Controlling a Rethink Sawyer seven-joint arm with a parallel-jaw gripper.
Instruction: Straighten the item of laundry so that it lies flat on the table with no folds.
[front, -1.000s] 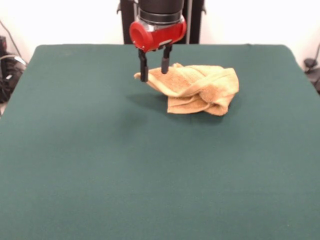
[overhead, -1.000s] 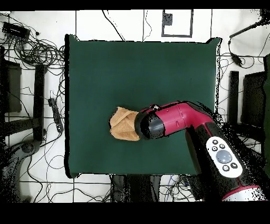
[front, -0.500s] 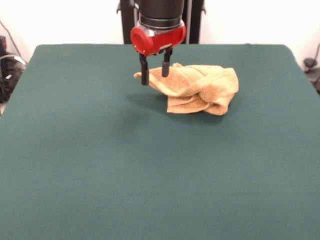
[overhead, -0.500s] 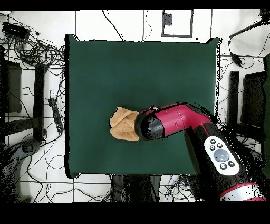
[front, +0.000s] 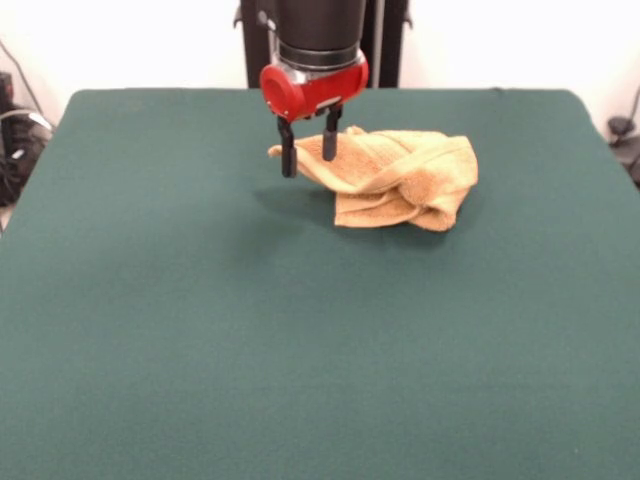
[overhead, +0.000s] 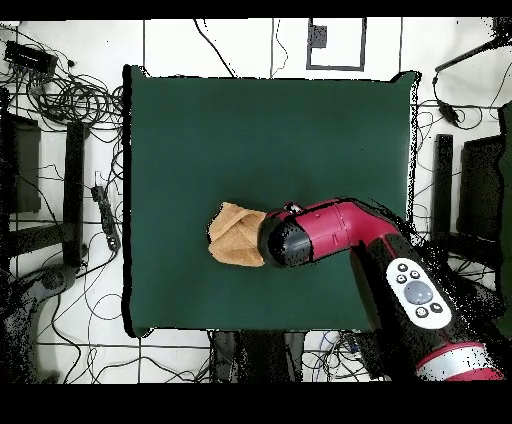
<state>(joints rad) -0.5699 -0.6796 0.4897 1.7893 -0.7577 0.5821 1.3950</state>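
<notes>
**Towel bunched under a spread gripper**

Towel (front: 400, 180) lies crumpled on the table (front: 300, 340), gathered into a thick, uneven heap of overlapping folds rather than spread out. In the front view it sits toward the far side of the green cloth, a little right of the middle, and one pointed corner sticks out to the left, lifted slightly off the surface — a shadow shows beneath it. From overhead the towel (overhead: 236, 235) shows as a small tan lump on the table (overhead: 270, 130), nearer the edge by the robot's base than the opposite edge, partly covered by the arm.

The gripper (front: 308, 148) hangs from the red-and-black arm (overhead: 340, 232) right at that raised corner. Its two dark fingers are spread apart — one finger (front: 288, 150) stands just right of the corner's tip, the other in front of the cloth. Whether the fingers touch the towel cannot be told, but they are not pinching it. The fingertips stop short of the table surface.
</notes>
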